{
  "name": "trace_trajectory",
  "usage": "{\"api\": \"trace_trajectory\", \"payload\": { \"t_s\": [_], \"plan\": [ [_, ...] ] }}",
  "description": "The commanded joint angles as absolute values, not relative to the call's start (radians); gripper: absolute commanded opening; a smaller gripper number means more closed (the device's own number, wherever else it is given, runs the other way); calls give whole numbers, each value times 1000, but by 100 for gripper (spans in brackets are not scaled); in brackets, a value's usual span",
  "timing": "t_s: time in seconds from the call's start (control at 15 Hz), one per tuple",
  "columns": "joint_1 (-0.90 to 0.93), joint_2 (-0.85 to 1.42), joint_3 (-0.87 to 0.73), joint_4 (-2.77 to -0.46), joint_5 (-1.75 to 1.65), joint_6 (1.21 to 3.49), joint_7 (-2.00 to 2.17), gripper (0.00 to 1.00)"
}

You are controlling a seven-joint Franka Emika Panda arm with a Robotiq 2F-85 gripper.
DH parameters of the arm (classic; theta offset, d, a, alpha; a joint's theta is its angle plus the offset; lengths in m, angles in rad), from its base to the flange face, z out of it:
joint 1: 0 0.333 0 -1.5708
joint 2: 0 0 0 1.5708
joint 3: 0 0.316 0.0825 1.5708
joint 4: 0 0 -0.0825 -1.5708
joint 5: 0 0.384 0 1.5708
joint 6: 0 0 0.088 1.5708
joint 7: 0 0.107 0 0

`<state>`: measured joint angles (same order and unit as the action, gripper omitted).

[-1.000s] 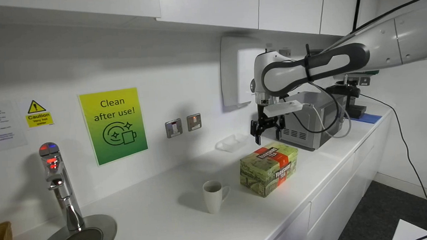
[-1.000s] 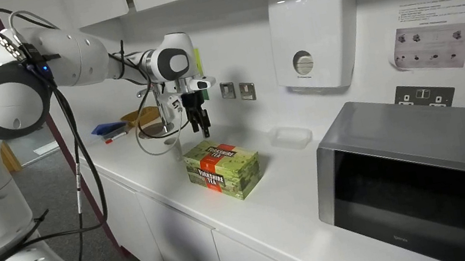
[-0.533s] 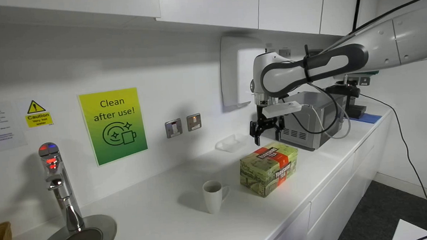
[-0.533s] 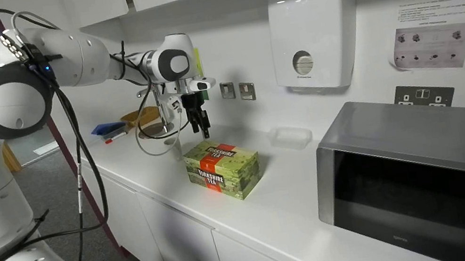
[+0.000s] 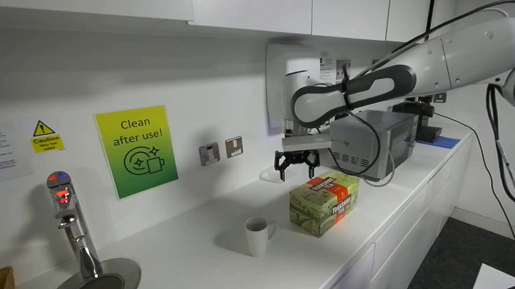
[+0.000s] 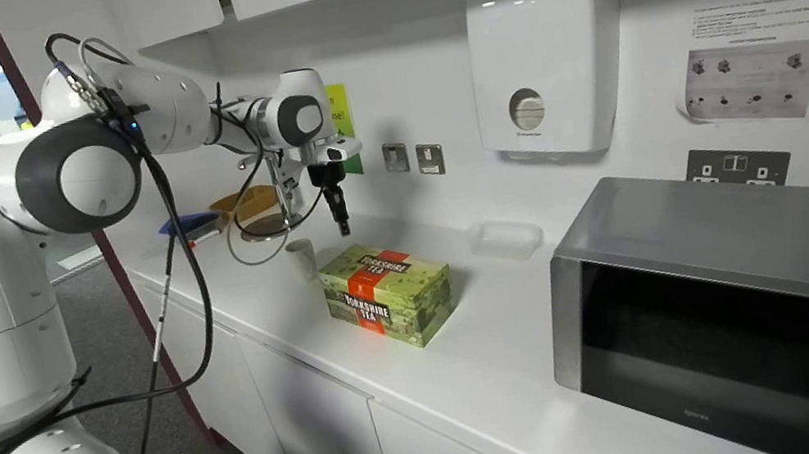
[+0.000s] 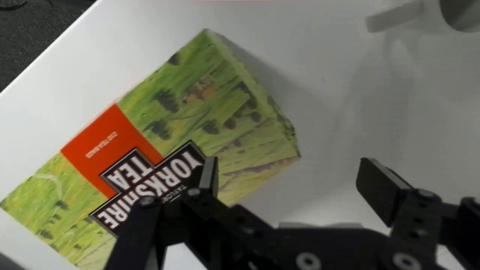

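While its black, angular fingers (image 7: 377, 187) are standing wide apart, the pincer (image 5: 297, 177) is pointing straight down over the smooth, white worktop (image 5: 193, 269), close to the tea box (image 5: 323, 202). Seen from the wrist, one finger is overlapping the printed top of the box, the other is showing against the worktop, and a corner of the cardboard is appearing in the gap between them. That box, a green oblong with a red-orange band and white lettering on black, is lying between the front and back edges, its long sides running roughly along the front edge. A pale, tapering mug (image 5: 257, 238) is standing upright near it, toward the chrome tap (image 5: 78, 237), its curved handle turning to the box's side. Close to the back edge, a see-through plastic tub (image 6: 505, 240) with rounded corners is resting. Beyond the tap, a brown woven basket (image 6: 246, 203) is sitting, and toward the opposite end a grey metal microwave (image 6: 753, 315) is showing its dark, glossy door.
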<state>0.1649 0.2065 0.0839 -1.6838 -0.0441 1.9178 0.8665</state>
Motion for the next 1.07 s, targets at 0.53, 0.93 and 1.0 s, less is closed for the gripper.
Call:
{"api": "trace_trajectory", "payload": {
  "t_s": [0.53, 0.93, 1.0],
  "plan": [
    [227, 345, 52, -1544, -34, 1974, 1486, 100],
    [210, 346, 67, -1564, 18, 1929, 1487, 100],
    [209, 345, 68, -1570, 25, 1929, 1479, 100]
  ]
}}
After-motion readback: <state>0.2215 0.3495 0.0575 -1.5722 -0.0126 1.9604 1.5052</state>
